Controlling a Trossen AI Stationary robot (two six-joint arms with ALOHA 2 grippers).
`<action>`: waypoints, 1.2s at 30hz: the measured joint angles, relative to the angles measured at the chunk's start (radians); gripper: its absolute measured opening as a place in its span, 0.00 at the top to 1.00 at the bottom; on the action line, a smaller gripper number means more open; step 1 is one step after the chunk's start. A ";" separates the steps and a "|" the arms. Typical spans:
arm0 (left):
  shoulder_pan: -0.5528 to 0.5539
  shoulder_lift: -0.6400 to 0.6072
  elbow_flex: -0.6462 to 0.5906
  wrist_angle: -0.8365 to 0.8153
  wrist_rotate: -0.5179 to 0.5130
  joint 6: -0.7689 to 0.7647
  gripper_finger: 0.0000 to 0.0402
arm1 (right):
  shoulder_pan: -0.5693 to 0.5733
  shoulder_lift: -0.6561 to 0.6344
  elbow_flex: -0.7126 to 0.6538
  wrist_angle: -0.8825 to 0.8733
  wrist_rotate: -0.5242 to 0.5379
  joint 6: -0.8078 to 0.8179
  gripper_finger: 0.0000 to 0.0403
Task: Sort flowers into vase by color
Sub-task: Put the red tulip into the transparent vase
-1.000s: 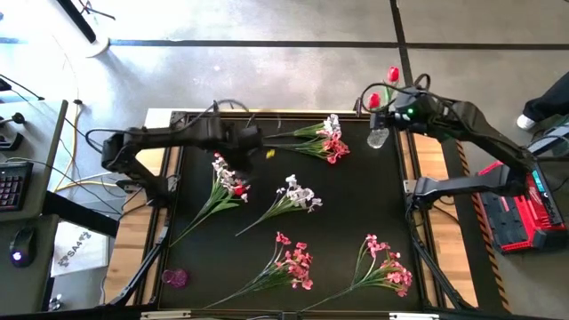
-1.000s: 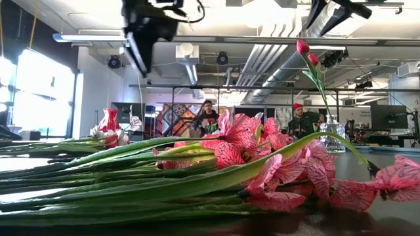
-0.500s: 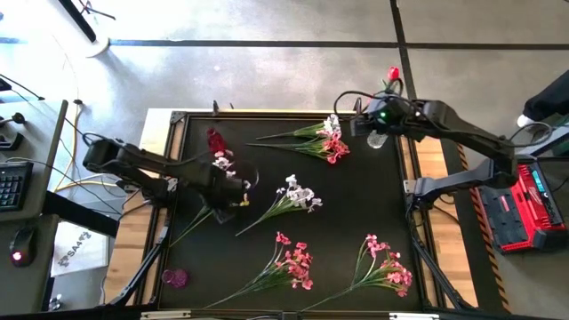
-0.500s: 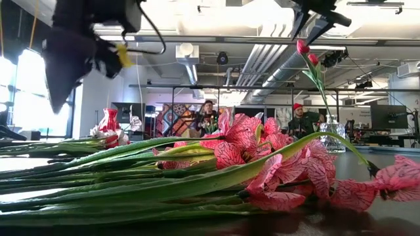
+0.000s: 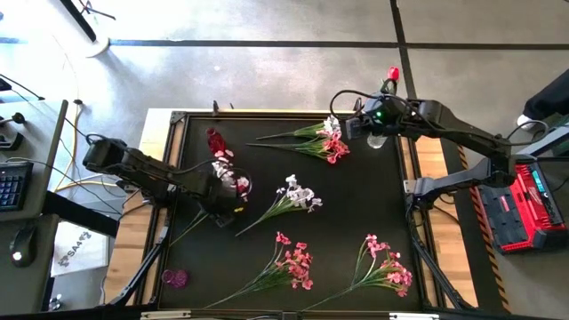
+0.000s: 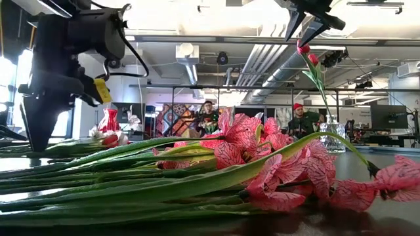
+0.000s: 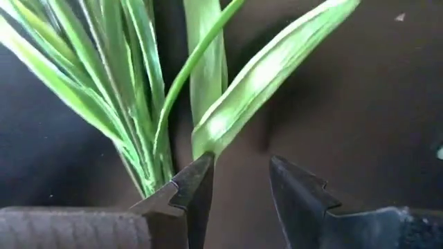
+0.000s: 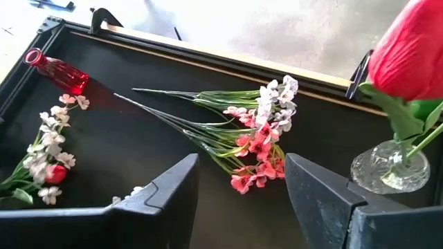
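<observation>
My left tool (image 5: 233, 197) is low over the dark surface (image 5: 356, 204), at about 9 o'clock from its middle. Its fingers (image 7: 197, 190) stand a little apart, narrow, and nothing is between them; the green leaves of a white spray (image 5: 224, 178) lie just beside one fingertip. My right tool (image 5: 351, 124) hangs at about 1 o'clock, partly open and empty, near the glass vase (image 8: 384, 166) with red blooms (image 8: 410, 48). A pink and white bunch (image 8: 259, 131) lies beside it. Two pink sprays (image 5: 293, 262) rest toward 6 o'clock, and a small red vase (image 8: 59, 69) stands at 11 o'clock.
</observation>
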 joint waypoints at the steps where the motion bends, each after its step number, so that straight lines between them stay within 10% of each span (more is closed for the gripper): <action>1: 0.000 0.000 -0.001 -0.004 -0.001 0.000 0.67 | 0.000 0.000 0.000 0.001 -0.002 0.001 0.50; 24: 0.002 -0.003 -0.056 0.065 -0.055 0.071 0.68 | 0.000 0.000 0.000 0.009 -0.018 0.030 0.50; 36: 0.011 -0.002 0.001 0.072 0.049 0.072 0.97 | 0.000 0.000 0.000 0.063 -0.116 0.057 0.50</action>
